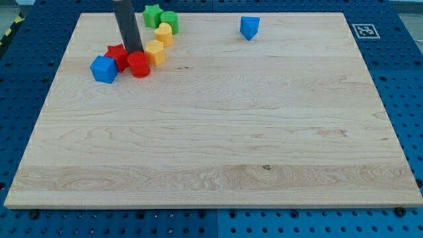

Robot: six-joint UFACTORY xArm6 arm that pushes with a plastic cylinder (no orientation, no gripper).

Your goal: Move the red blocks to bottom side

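Note:
Two red blocks sit in a cluster at the view's upper left: a red star-like block (pixel 117 56) and a red cylinder (pixel 139 65) just to its right. My tip (pixel 134 51) stands right behind them, between the two, touching or nearly touching both. A blue cube (pixel 104 69) lies against the red star's left side. A yellow block (pixel 155 51) lies against the red cylinder's upper right.
A second yellow block (pixel 164 34), a green star (pixel 153 15) and a green cylinder (pixel 170 20) lie near the board's top edge. A blue block (pixel 249 27) sits alone at top centre-right. The wooden board (pixel 218 132) rests on a blue pegboard table.

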